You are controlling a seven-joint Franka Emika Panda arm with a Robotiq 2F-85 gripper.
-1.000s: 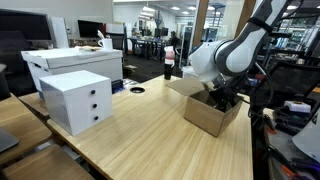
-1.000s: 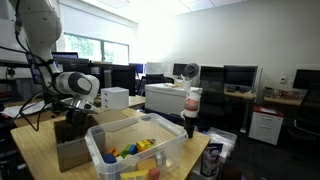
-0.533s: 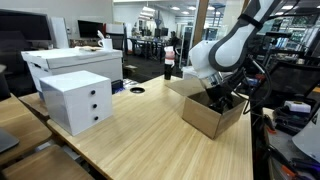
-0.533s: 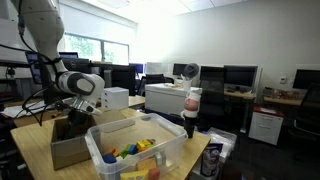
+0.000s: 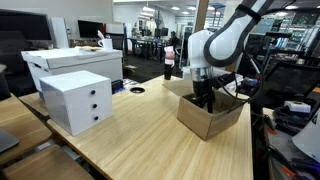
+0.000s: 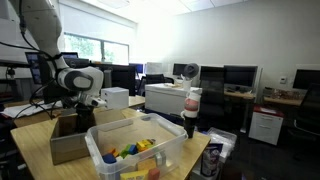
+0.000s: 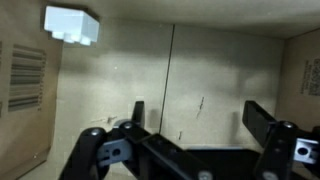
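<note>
Table [image 5: 120, 145], open cardboard box [image 5: 208, 122], tool [image 5: 205, 98] inside.
Down within the box walls in both exterior views, close to bare cardboard in the wrist view, fingers [image 7: 138, 112] spread wide and gripping nothing. Judged an early stage: nothing picked up, a white block visible inside.

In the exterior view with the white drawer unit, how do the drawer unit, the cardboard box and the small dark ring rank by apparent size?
Largest: white drawer unit and cardboard box look about alike, so I do not rank them.
Smallest: dark ring on the table, clearly.
</note>
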